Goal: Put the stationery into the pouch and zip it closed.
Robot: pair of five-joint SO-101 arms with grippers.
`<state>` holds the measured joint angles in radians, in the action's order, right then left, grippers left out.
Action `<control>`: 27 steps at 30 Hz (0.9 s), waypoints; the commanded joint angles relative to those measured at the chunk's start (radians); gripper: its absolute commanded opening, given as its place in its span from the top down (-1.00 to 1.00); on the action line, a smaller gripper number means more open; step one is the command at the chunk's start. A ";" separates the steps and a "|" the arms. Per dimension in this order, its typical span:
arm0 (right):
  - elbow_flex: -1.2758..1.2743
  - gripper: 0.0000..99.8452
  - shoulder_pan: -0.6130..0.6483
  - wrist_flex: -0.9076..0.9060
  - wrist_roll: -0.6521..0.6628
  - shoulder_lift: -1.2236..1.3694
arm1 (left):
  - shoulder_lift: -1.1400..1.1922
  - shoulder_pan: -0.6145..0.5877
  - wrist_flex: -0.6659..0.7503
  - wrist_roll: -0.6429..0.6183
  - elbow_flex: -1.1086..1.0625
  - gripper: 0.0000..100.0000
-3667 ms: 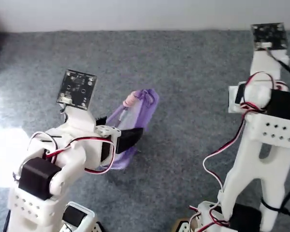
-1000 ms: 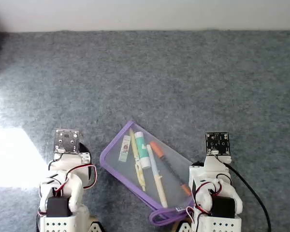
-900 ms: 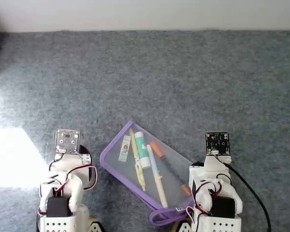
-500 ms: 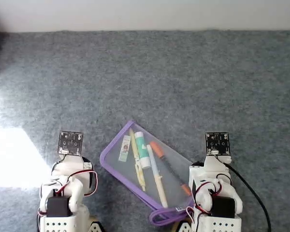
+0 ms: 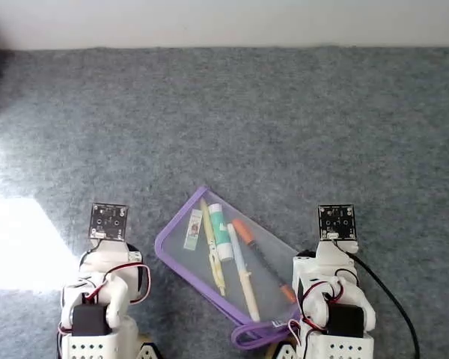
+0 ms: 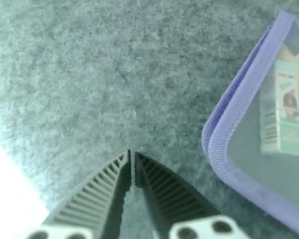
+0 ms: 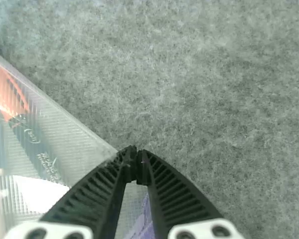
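Pouch (image 7: 50, 149) edge behind right gripper (image 7: 135, 152) (closed)

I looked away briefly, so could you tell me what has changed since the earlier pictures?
The left gripper let go of the pouch, which now lies flat between the arms; both arms drew back. For the last second the pouch and right arm stayed put.

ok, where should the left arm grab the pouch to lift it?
Probably the purple edge band at the rounded corner nearest the left gripper, coming in low from that side. The pouch lies flat on the carpet, so its clear face offers nothing to pinch; the band is the one ridge.
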<state>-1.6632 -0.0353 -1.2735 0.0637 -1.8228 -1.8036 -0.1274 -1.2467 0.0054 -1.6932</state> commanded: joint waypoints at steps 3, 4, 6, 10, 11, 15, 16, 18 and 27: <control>-0.018 0.98 0.010 -0.038 0.009 0.008 | -0.012 -0.087 -0.002 0.005 0.010 0.97; -0.018 0.98 0.010 -0.038 0.009 0.008 | -0.012 -0.089 -0.002 0.005 0.010 0.97; -0.018 0.98 0.010 -0.038 0.009 0.008 | -0.012 -0.084 -0.003 0.008 0.010 0.97; -0.018 0.98 0.010 -0.038 0.009 0.008 | -0.012 -0.075 -0.002 0.008 0.010 0.97; -0.018 0.98 0.010 -0.038 0.009 0.008 | -0.012 -0.075 -0.002 0.006 0.010 0.97; -0.018 0.98 0.010 -0.038 0.009 0.008 | -0.012 -0.075 0.000 0.005 0.010 0.97; -0.018 0.98 0.010 -0.038 0.009 0.008 | -0.012 -0.075 -0.002 0.005 0.010 0.97; -0.018 0.98 0.010 -0.038 0.009 0.008 | -0.012 -0.075 -0.002 0.005 0.010 0.97; -0.018 0.98 0.010 -0.038 0.009 0.008 | -0.012 -0.075 -0.002 0.005 0.010 0.97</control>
<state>-1.6632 -0.0353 -1.2735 0.0637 -1.8228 -1.8036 -0.2056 -1.2467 0.0054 -1.6932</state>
